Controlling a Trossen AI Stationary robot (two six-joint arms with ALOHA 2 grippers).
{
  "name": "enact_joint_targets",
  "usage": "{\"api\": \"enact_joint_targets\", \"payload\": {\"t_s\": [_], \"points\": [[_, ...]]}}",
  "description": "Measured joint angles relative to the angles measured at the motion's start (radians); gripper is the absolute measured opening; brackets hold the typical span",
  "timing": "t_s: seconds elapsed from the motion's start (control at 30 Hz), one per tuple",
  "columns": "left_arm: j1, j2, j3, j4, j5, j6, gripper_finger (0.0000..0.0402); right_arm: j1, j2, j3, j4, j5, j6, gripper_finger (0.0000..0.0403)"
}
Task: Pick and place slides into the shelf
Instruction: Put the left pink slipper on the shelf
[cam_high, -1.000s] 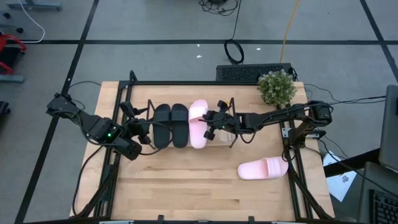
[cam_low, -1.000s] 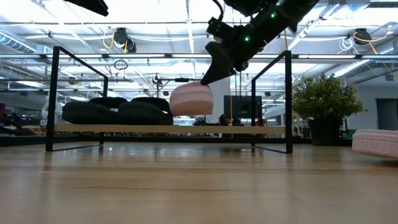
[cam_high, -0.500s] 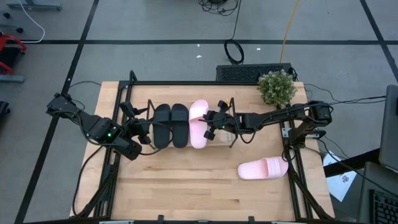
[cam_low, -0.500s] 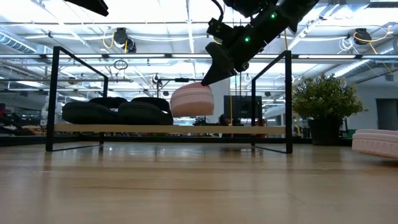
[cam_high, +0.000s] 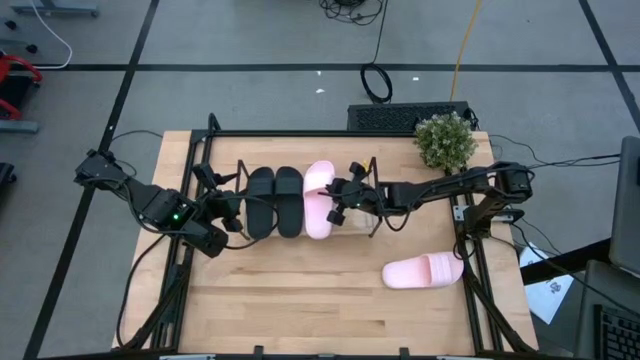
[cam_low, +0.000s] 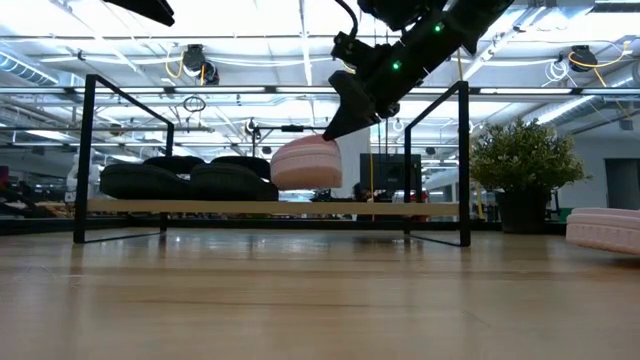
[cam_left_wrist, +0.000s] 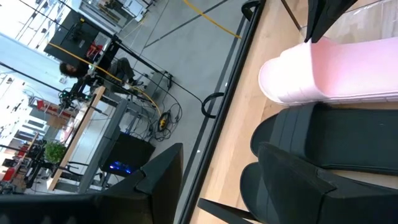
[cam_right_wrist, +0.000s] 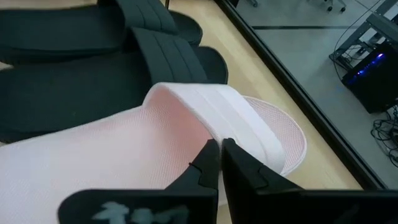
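Two black slides (cam_high: 274, 200) lie side by side on the shelf (cam_low: 400, 208), at its left part. My right gripper (cam_high: 338, 200) is shut on a pink slide (cam_high: 318, 198) that hangs over the shelf board right beside the black pair (cam_low: 190, 180). In the low view the pink slide (cam_low: 305, 165) sits just above the board. The second pink slide (cam_high: 423, 270) lies sole-down on the table near the right edge. My left gripper (cam_high: 224, 211) waits open by the shelf's left end, touching nothing. My right gripper pinches the pink slide's strap at its edge (cam_right_wrist: 208, 134) between its two fingers (cam_right_wrist: 239, 165). The fingers come slanting down from the table's right side (cam_low: 335, 120). The slide hangs below them, roughly level, with its underside close over the shelf board.
A potted plant (cam_high: 445, 140) stands at the table's far right corner. A black box (cam_high: 410, 117) sits behind the far edge. The shelf's black wire ends (cam_low: 465, 160) stand on both sides. Bare tabletop (cam_high: 300, 300) stretches along the near side.
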Motion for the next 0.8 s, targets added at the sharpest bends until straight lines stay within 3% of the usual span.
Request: {"api": "enact_joint_targets", "payload": {"t_s": [0.8], "points": [[0.0,0.0,0.0,0.003,0.0,0.002,0.0216,-0.001,0.028,0.0,0.051,-0.019,-0.012,0.0]]}}
